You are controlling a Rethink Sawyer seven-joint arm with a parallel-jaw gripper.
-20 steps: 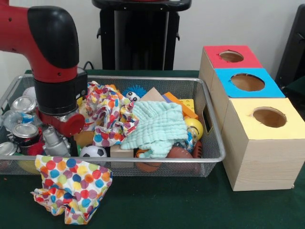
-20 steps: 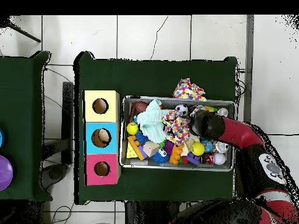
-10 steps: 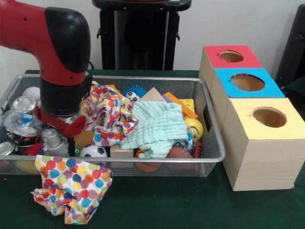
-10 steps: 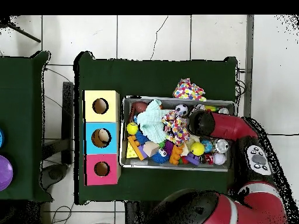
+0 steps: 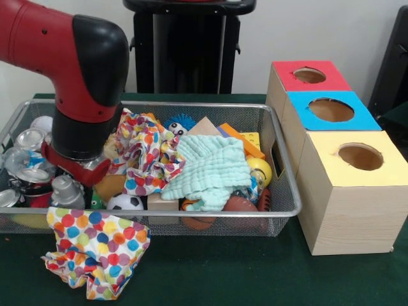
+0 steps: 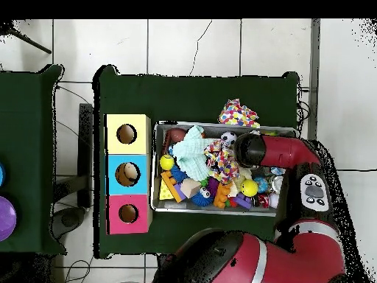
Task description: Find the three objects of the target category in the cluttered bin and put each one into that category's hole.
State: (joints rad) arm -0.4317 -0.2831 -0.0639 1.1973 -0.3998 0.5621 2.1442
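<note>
The arm (image 5: 76, 76) reaches down into the left end of the wire bin (image 5: 280, 210). The gripper (image 5: 67, 191) sits low among the crushed cans (image 5: 29, 140); whether the fingers are open or closed cannot be told.

In the bin's middle lie a spotted cloth (image 5: 145, 156) and a pale green cloth (image 5: 213, 169), touching each other. A small soccer ball (image 5: 124, 203) and a brown football (image 5: 242, 205) rest against the front wall.

A second spotted cloth (image 5: 95, 252) lies on the green bench (image 5: 223, 274), just outside the bin's front.

Right of the bin stand three boxes with holes: red (image 5: 309, 75), blue (image 5: 330, 109), yellow (image 5: 360, 156).
</note>
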